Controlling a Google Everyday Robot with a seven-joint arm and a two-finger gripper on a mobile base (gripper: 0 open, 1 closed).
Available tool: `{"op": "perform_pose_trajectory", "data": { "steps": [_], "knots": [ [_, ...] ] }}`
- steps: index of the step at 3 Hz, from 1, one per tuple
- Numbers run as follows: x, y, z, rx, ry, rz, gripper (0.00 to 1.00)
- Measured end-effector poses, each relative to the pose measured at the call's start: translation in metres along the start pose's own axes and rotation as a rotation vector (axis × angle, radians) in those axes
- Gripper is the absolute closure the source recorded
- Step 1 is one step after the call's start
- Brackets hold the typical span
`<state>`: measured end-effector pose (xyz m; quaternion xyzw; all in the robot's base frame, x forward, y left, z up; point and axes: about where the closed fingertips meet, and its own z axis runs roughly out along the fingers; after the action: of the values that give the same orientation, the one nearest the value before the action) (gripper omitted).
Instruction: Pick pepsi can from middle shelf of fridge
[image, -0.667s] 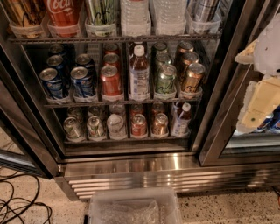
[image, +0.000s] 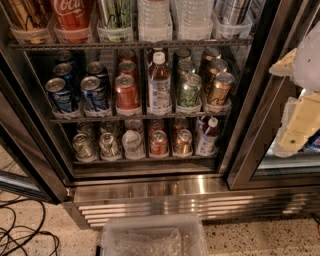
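Note:
The fridge (image: 150, 195) stands open in front of me, with a ribbed steel base. Several blue pepsi cans (image: 60, 94) stand in two lanes at the left end of the middle shelf (image: 135, 117), with another front can (image: 95, 93) beside the first. My gripper (image: 296, 97) appears as blurred cream and white parts at the right edge. It is in front of the right door frame, well to the right of the pepsi cans and touching nothing.
On the middle shelf, right of the pepsi, stand red cola cans (image: 126, 92), a bottle (image: 159, 83), green cans (image: 189, 90) and gold cans (image: 219, 89). A clear plastic bin (image: 154, 237) sits on the floor below. Cables (image: 22, 231) lie at the lower left.

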<state>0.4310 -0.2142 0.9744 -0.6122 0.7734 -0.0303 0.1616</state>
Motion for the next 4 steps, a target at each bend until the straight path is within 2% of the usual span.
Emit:
{"op": "perform_pose_trajectory", "data": {
  "steps": [1, 2, 3, 4],
  "knots": [
    [-0.003, 0.033, 0.010, -0.003, -0.081, -0.060, 0.00],
    [-0.018, 0.075, 0.050, -0.015, -0.227, -0.124, 0.00],
    [-0.050, 0.113, 0.119, -0.075, -0.401, -0.156, 0.00],
    [-0.089, 0.150, 0.174, -0.136, -0.562, -0.118, 0.00]
  ]
}}
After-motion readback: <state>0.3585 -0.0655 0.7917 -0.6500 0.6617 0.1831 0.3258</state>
